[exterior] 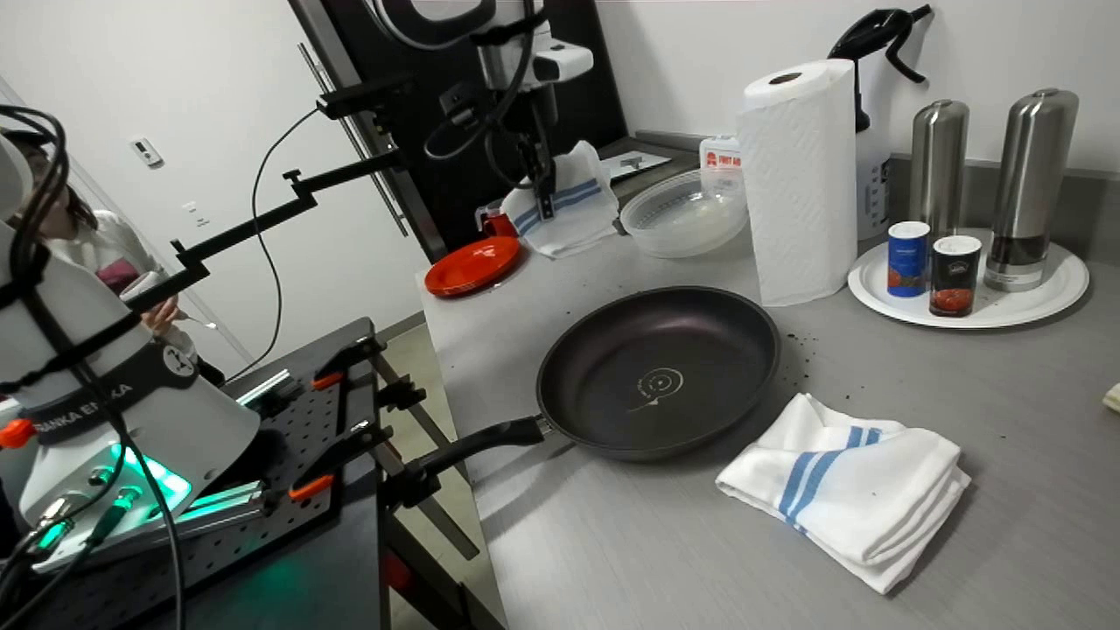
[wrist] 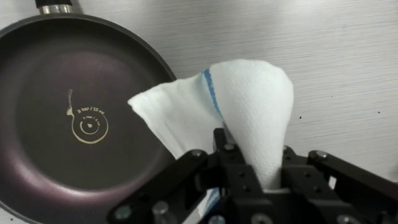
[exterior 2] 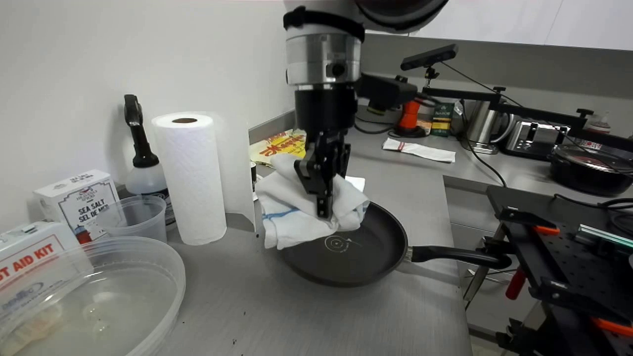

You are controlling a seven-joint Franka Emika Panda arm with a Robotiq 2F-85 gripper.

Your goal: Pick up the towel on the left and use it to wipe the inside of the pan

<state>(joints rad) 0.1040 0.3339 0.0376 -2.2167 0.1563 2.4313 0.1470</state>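
My gripper (exterior: 544, 208) is shut on a white towel with blue stripes (exterior: 584, 194), and it also shows in an exterior view (exterior 2: 324, 210). The towel hangs bunched around the fingers, above the counter beside the pan. In the wrist view the towel (wrist: 252, 90) sits between the fingers (wrist: 252, 143) and hides one fingertip; its corner overlaps the pan's rim in sight. The black pan (exterior: 612, 402) lies flat on the counter, its inside bare, and shows in both exterior views (exterior 2: 356, 269) and the wrist view (wrist: 87, 165). A second folded towel (exterior: 857, 490) lies beside the pan.
A paper towel roll (exterior: 801, 192) stands near the wall. A white plate (exterior: 1041, 306) holds steel mills and small jars. A red plate (exterior: 472, 267) and clear plastic bowl (exterior: 687, 219) stand at the far end. The pan's handle (exterior 2: 455, 254) reaches past the counter's edge.
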